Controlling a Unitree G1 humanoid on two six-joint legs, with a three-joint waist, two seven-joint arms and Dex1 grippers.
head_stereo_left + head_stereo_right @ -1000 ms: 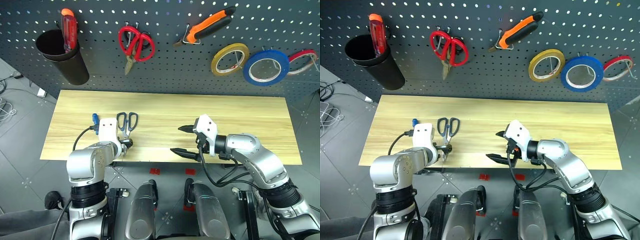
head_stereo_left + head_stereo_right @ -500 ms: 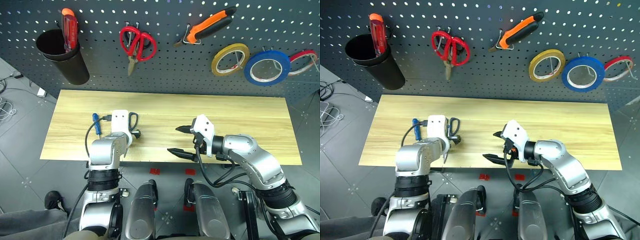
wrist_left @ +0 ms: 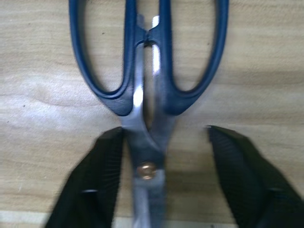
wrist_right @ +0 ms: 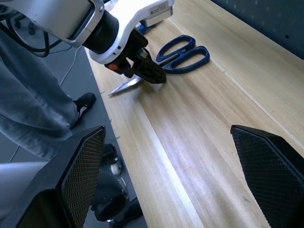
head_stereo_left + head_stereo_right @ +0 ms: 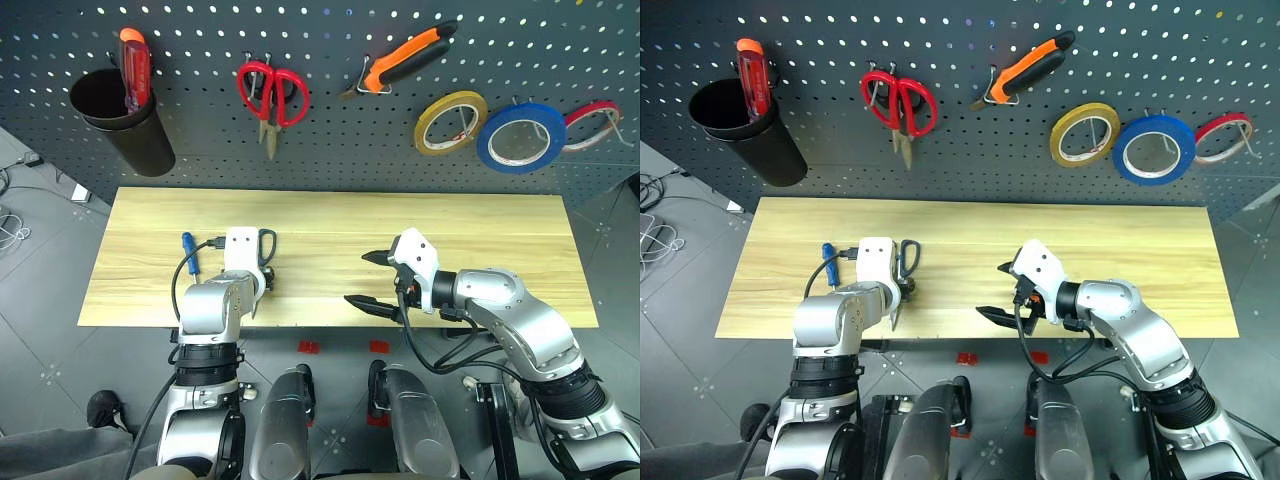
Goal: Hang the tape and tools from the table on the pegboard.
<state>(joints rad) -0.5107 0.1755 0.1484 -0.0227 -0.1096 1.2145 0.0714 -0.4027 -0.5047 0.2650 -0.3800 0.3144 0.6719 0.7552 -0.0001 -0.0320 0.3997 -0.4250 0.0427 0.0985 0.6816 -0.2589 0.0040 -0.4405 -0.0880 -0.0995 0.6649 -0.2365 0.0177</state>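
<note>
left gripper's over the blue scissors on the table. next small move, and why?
Probably close the left gripper on the scissors: its fingers straddle the blades at the pivot, one side still gapped, and the scissors lie flat on the table.

Both arms: silver-grey metal shells, black ribbed joints. Wrist housings white; black cables loop from each. Left gripper point(image 3: 164, 166) and right gripper point(image 5: 368, 280): two black fingers each; right fingers' inner pads show fine mesh texture.

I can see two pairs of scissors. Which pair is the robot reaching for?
The dark blue-handled scissors lying flat on the table, between the left gripper's fingers. The red-handled scissors hang on the pegboard.
</note>
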